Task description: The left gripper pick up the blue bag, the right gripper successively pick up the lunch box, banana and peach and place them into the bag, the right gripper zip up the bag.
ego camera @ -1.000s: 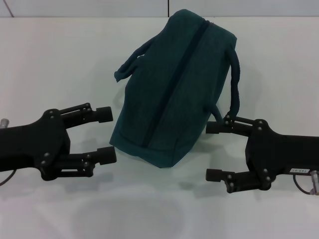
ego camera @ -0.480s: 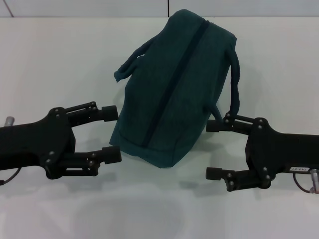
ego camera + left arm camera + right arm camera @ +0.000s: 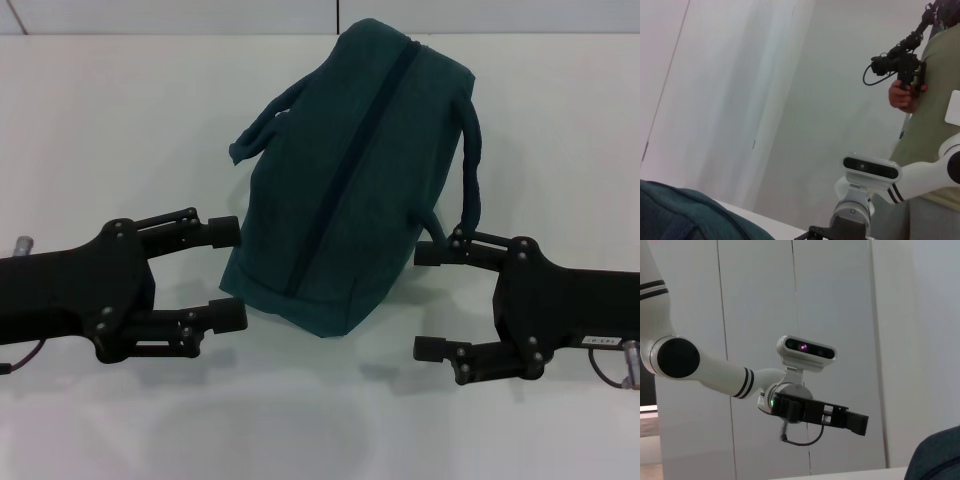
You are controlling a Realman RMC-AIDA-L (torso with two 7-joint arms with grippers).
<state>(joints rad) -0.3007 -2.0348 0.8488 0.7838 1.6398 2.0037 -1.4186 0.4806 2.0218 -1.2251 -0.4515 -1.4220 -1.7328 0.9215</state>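
soft teal bag (image 3: 350,180) at centre frame will sag; take a padded handle (image 3: 262,122). left gripper (image 3: 235,273) and right gripper (image 3: 428,300) both gape, empty.

Blue bag (image 3: 350,180) resting upright, zipped shut.
Dark teal fabric, dark zip line running lengthwise on top, one padded handle looping off each side.

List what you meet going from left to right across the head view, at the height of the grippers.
Left gripper, jaws open, beside the bag's near left corner → blue bag, lying on the white table → right gripper, jaws open, just below the bag's right handle.
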